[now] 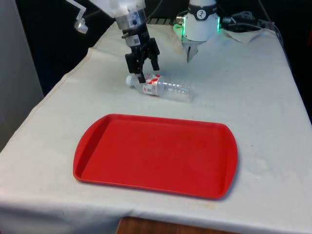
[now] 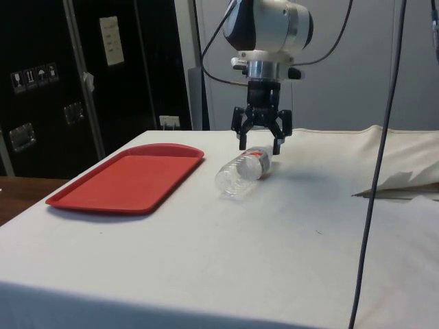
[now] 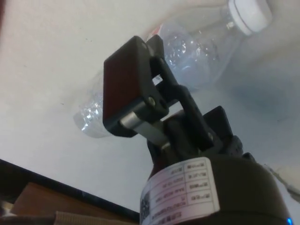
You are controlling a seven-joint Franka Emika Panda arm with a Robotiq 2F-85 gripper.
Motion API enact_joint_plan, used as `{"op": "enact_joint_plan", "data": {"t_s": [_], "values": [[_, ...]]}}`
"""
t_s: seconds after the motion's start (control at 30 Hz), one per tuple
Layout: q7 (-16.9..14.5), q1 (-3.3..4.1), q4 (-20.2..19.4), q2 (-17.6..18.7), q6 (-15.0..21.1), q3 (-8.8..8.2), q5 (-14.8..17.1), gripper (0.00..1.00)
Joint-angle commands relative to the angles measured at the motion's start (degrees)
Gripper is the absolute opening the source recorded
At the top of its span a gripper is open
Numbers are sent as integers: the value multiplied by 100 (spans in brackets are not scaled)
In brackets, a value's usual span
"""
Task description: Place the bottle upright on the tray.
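Black-fingered, our gripper (image 1: 144, 67) hangs slightly tilted from the arm, spread wide and grasping nothing, just above the neck end of one clear bottle (image 1: 161, 87). We see that bottle lying on its side on the cloth (image 1: 253, 97), near one red tray (image 1: 156, 155).

Bottle (image 1: 161, 87): clear, glossy, ribbed plastic, white plastic cap (image 3: 251, 13), paper-like red and white label (image 1: 152, 84). Tray (image 1: 156, 155): smooth red plastic, slight sheen. Cloth (image 1: 243, 97): matt white fabric, creased. Gripper (image 1: 147, 73): matt black plastic or metal.
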Motion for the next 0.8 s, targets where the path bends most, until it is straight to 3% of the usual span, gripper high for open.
{"op": "enact_joint_plan", "data": {"t_s": [0.0, 0.1, 0.13, 0.17, 0.37, 0.4, 0.43, 0.67, 0.7, 0.73, 0.77], "values": [[-126, -34, -11, -57, 63, 52, 172, 100], [-315, -34, 0, -63, 46, 52, 384, 100], [-201, 0, 6, -6, 0, 0, 223, 100], [-372, -34, 6, -57, 46, 52, 441, 100], [-756, -46, -11, -52, 23, 52, 865, 100], [-636, -6, 0, 0, -6, -6, 705, 100], [-819, -46, -11, -46, 23, 46, 928, 100], [-1243, -74, 17, -17, -201, -6, 1387, 100], [-1146, -11, -11, 6, -155, -40, 1266, 100], [-1295, -80, 29, 0, -241, -17, 1432, 100], [-1341, -92, 40, 11, -286, -29, 1484, 100]]}}
